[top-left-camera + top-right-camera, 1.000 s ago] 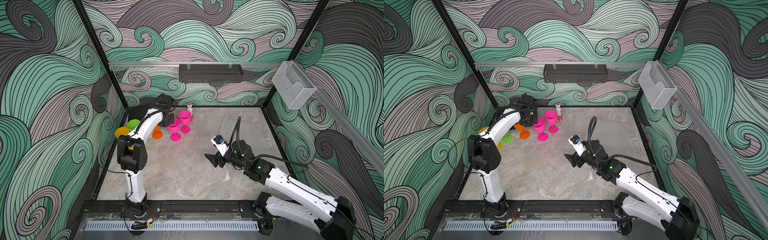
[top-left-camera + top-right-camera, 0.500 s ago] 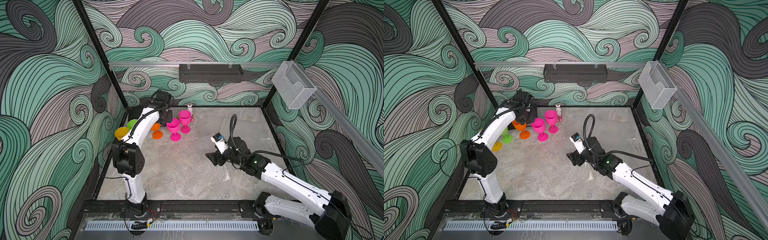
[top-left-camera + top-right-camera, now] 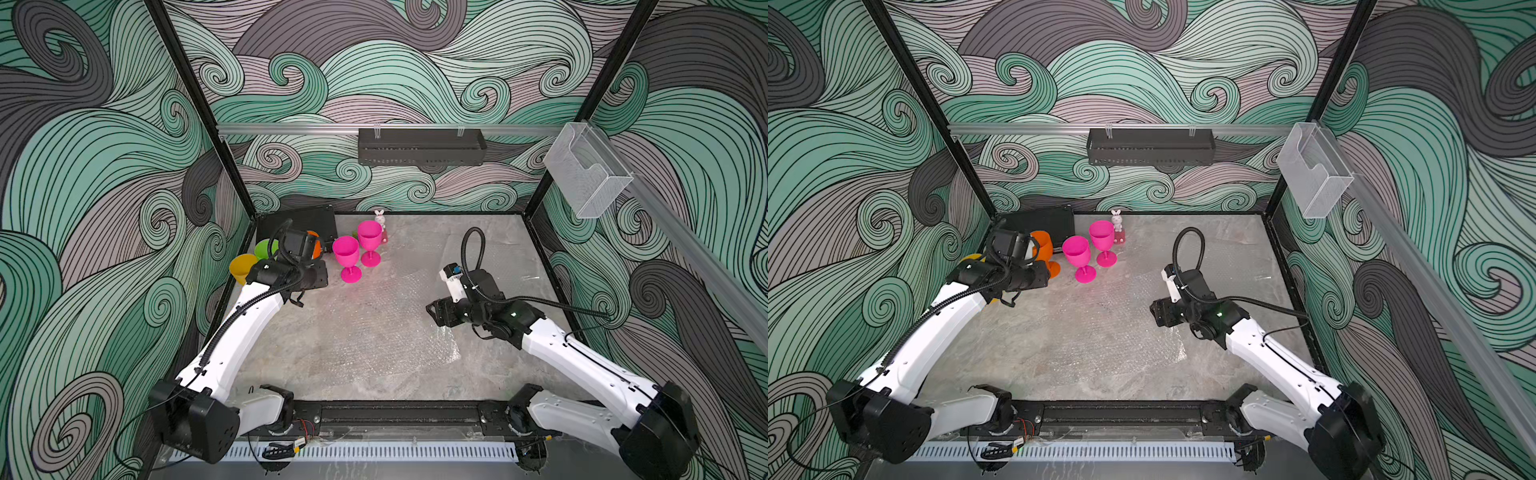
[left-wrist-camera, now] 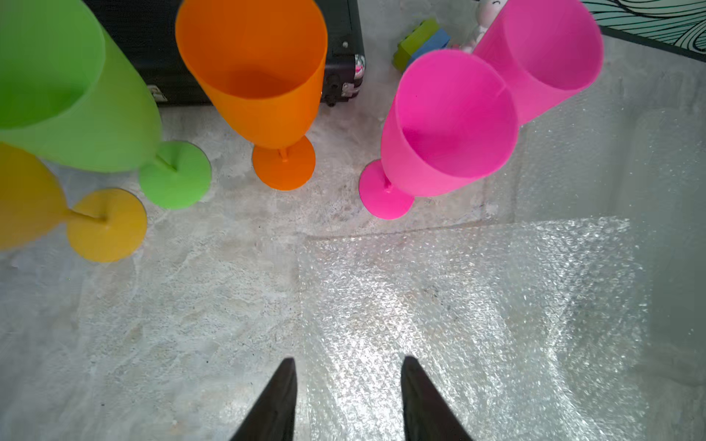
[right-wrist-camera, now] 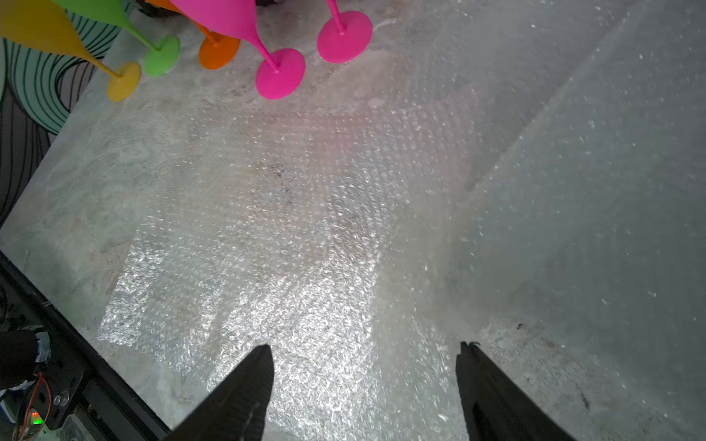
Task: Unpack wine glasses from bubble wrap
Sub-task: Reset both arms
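Several wine glasses stand upright at the far left of the table: yellow [image 3: 242, 266], lime green [image 3: 264, 248], orange [image 3: 1043, 245] and two hot pink [image 3: 346, 251] [image 3: 369, 235]. All of them are bare. Flattened bubble wrap [image 3: 374, 328] lies spread over the middle of the table, and a second sheet [image 5: 592, 191] overlaps it. My left gripper [image 4: 348, 361] is open and empty above the wrap's edge, a short way in front of the orange glass [image 4: 267, 76]. Over the wrap's right side, my right gripper [image 5: 365, 347] stands wide open with nothing between its fingers.
A black case [image 3: 299, 226] lies in the back left corner behind the glasses. A white rabbit figurine [image 3: 379, 216] and a green-and-blue block [image 4: 420, 42] sit by the back wall. A black shelf [image 3: 422, 145] and a clear holder [image 3: 586, 174] hang on the walls.
My left gripper has opened and drawn back from the orange glass toward the front of the table. The right gripper has shifted only slightly above the wrap.
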`<state>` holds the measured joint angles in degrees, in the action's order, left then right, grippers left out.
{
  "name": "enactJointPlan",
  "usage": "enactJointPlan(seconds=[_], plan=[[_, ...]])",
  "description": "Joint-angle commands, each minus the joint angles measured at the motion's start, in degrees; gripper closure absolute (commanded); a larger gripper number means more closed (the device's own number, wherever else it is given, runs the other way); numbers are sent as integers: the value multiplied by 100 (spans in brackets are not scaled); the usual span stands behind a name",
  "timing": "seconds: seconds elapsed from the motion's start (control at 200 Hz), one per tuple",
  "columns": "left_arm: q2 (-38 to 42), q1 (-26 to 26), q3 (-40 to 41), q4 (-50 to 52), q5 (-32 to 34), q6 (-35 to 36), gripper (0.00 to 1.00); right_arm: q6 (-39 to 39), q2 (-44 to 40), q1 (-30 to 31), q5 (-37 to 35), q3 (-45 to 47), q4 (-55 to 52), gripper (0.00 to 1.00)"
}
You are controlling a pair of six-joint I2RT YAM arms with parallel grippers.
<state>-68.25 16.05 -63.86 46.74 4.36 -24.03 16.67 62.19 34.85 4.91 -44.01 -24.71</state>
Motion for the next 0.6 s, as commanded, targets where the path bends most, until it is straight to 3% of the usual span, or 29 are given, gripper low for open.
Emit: enactJointPlan(seconds=[0.0,0.1,0.245,0.375,0.485,0.596], plan=[[337,-50,660,-500,-382,-390,56,311,-260,-178,-129,245,-356,20],[661,-50,1354,-1097,-119,-343,53,243,-463,-478,-604,313,-379,15],[839,-65,2077,-1978,1367,-370,34,46,-542,-1090,-1600,417,66,6],[606,-85,2230,-2646,2373,-107,27,-171,-401,-1683,-2186,746,1287,3],[242,-123,2344,-3398,3094,536,22,-475,-163,-1976,-2682,1096,2598,1],[-40,-227,2604,-4410,3141,1333,17,-918,277,-2125,-3235,1156,3451,0]])
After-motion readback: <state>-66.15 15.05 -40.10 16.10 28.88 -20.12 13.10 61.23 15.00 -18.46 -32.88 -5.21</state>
